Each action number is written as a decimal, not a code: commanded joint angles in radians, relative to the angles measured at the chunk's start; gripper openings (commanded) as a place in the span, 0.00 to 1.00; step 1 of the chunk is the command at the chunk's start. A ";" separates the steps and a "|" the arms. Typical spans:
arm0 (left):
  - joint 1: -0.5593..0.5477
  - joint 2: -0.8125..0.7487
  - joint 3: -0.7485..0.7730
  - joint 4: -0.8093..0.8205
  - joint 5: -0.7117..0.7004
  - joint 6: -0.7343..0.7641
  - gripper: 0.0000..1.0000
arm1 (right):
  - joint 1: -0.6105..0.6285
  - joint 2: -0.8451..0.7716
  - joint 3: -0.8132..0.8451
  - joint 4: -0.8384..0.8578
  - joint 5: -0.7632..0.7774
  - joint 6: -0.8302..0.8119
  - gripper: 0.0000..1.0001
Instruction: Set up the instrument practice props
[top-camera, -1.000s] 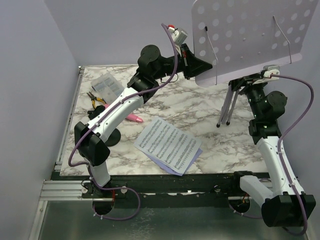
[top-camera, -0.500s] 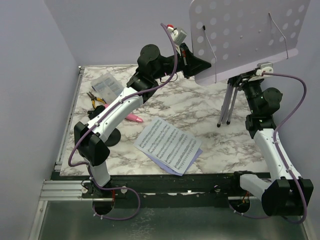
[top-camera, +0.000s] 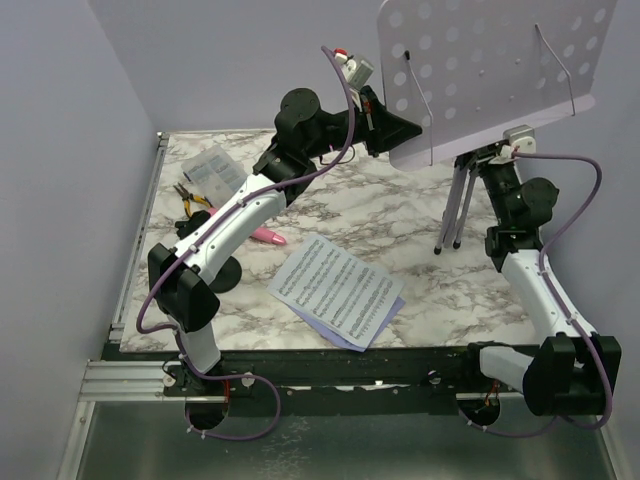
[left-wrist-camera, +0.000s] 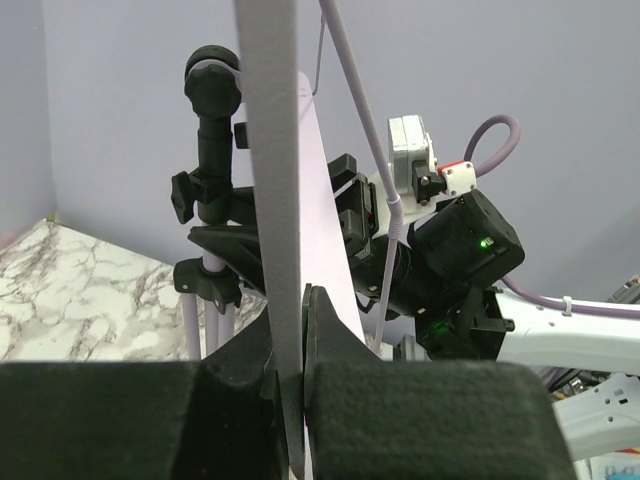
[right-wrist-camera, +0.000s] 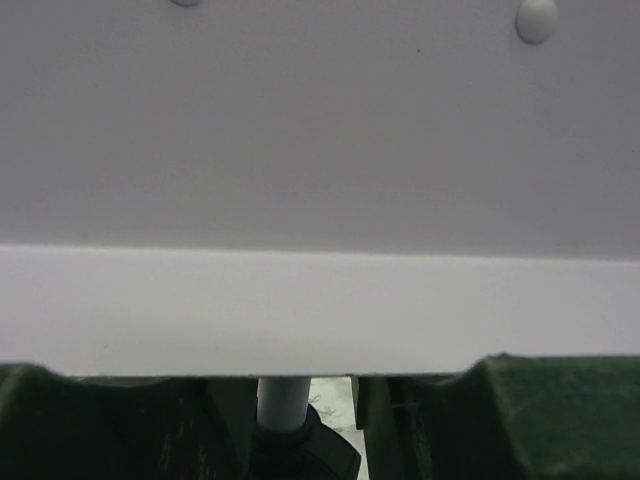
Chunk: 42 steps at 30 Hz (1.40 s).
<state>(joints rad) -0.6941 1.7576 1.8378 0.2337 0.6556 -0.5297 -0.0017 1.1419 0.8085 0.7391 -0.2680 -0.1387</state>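
Top external view has the lavender desk (top-camera: 490, 70) up high at about 1 o'clock, tilted, on its silver tripod (top-camera: 455, 205), feet on the marble table (top-camera: 400, 220). The left gripper (left-wrist-camera: 291, 340) is clamped tight on the desk's thin edge, and the left wrist cam shows both pads pinching it. The right gripper (right-wrist-camera: 285, 400) sits under the desk's lip, jaws apart either side of the silver post with a sliver of gap on one side, so not squeezing it. The sheet-music pages (top-camera: 337, 290) lie flat near 6 o'clock. The pink microphone (top-camera: 268, 236) is at 9 o'clock, near the black mic stand (top-camera: 228, 275), which is half hidden by the left arm. The clear box (top-camera: 208, 172) and orange pliers (top-camera: 192, 200) are at 10 o'clock
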 joint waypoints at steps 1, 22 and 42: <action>-0.040 -0.052 0.038 -0.018 0.159 -0.053 0.00 | 0.002 0.044 0.066 0.027 -0.029 -0.007 0.38; 0.019 -0.533 -0.285 -0.416 -0.317 0.239 0.99 | 0.001 -0.121 -0.028 0.136 0.059 0.221 0.01; -0.221 -0.399 -0.847 0.151 -0.432 -0.096 0.95 | 0.002 -0.287 -0.065 0.178 0.073 0.444 0.01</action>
<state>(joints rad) -0.7734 1.2697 0.9199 0.2127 0.3481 -0.6472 -0.0032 0.9485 0.7105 0.6270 -0.2146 0.2546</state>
